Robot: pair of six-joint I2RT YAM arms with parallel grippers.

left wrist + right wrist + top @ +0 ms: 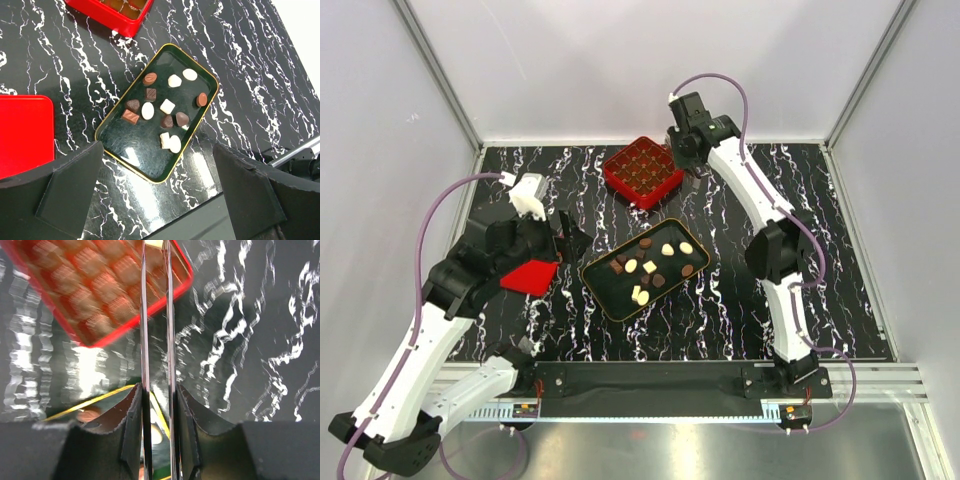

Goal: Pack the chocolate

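Observation:
Several small dark and cream chocolates (655, 268) lie in the black gold-rimmed tray (607, 300) at the table's middle; they also show in the left wrist view (159, 117). The red gridded box (642, 172) stands behind it, with its cells (100, 290) empty. My right gripper (688, 158) hovers at the box's right edge, shut on thin metal tweezers (144, 315) whose blades reach over the box's corner. Whether the tips hold a piece cannot be told. My left gripper (570, 240) is open and empty, left of the tray (160, 180).
A flat red lid (528, 275) lies under my left arm, left of the tray; it also shows in the left wrist view (25, 132). The table's near edge and metal rail (720, 385) run along the front. White walls enclose the table.

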